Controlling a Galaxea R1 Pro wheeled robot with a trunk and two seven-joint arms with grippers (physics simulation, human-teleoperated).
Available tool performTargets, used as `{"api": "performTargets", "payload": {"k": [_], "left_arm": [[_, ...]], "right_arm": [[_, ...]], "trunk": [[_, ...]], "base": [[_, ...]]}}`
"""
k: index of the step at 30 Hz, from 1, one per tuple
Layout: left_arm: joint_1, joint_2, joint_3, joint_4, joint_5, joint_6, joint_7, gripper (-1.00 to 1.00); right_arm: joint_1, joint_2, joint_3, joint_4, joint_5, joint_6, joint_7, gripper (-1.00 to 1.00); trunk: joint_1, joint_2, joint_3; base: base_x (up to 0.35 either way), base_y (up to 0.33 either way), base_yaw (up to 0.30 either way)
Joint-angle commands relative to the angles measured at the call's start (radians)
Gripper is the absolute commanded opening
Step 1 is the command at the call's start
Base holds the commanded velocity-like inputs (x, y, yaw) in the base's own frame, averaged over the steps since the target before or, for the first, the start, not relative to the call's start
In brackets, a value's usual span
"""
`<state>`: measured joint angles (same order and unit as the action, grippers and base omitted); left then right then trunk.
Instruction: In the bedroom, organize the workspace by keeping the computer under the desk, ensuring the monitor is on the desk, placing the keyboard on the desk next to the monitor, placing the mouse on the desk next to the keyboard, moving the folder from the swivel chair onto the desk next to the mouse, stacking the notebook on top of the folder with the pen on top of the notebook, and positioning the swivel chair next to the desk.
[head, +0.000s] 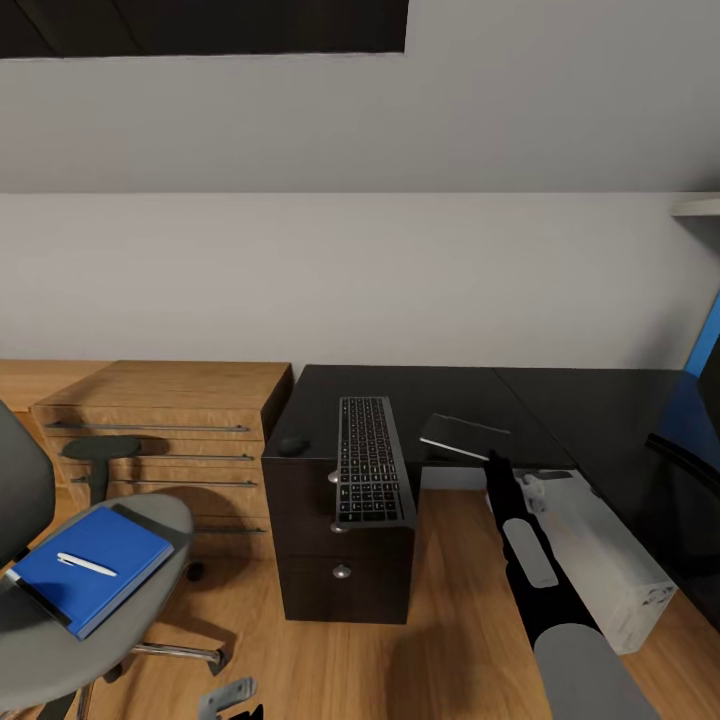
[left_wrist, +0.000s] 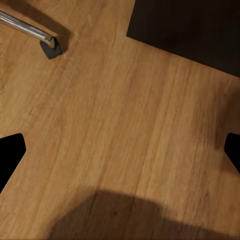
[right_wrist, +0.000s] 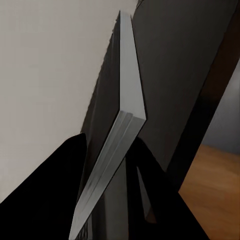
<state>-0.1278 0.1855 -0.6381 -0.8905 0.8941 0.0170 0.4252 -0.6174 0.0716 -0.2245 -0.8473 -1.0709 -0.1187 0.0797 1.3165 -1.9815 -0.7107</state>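
Observation:
The black desk (head: 590, 400) carries the keyboard (head: 370, 460), which juts out over the drawer front, and the small black mouse (head: 293, 445) to its left. My right gripper (head: 492, 460) is shut on the notebook (head: 462, 438), holding it tilted just above the desk edge. In the right wrist view its pale page edges (right_wrist: 112, 155) sit between my fingers (right_wrist: 55, 200). The blue folder (head: 90, 568) lies on the swivel chair (head: 150, 620) seat with the white pen (head: 86, 565) on it. The pale computer (head: 610, 565) stands on the floor under the desk. My left gripper (left_wrist: 120, 150) hangs open over the floor.
A light wooden chest (head: 170, 415) with bar handles stands left of the desk, behind the chair. One chrome chair leg with its castor (left_wrist: 50, 47) is near my left gripper. A blue-lit panel (head: 705, 345) is cut off at the right edge. Wooden floor lies before the drawers.

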Motion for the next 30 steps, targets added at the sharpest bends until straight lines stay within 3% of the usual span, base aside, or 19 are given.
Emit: {"api": "performTargets", "payload": {"k": [1, 12, 30], "left_arm": [[-0.001, 0.002, -0.004, -0.002, 0.004, 0.002, 0.008, 1.00], [-0.001, 0.003, -0.005, 0.000, 0.006, 0.002, 0.009, 1.00], [-0.001, 0.002, -0.007, 0.001, 0.007, 0.001, 0.011, 1.00]], "right_arm": [[-0.001, 0.000, -0.003, 0.001, -0.011, -0.001, 0.008, -1.00], [-0.001, -0.020, -0.005, 0.002, -0.008, -0.082, 0.008, -1.00], [-0.001, -0.022, -0.003, 0.002, -0.012, -0.092, 0.014, -1.00]], "trunk": [[0.000, -0.001, -0.001], [0.000, -0.001, -0.001], [0.000, -0.001, -0.001]], "base": [[0.000, 0.000, 0.000], [0.000, 0.000, 0.000], [0.000, 0.000, 0.000]]}}
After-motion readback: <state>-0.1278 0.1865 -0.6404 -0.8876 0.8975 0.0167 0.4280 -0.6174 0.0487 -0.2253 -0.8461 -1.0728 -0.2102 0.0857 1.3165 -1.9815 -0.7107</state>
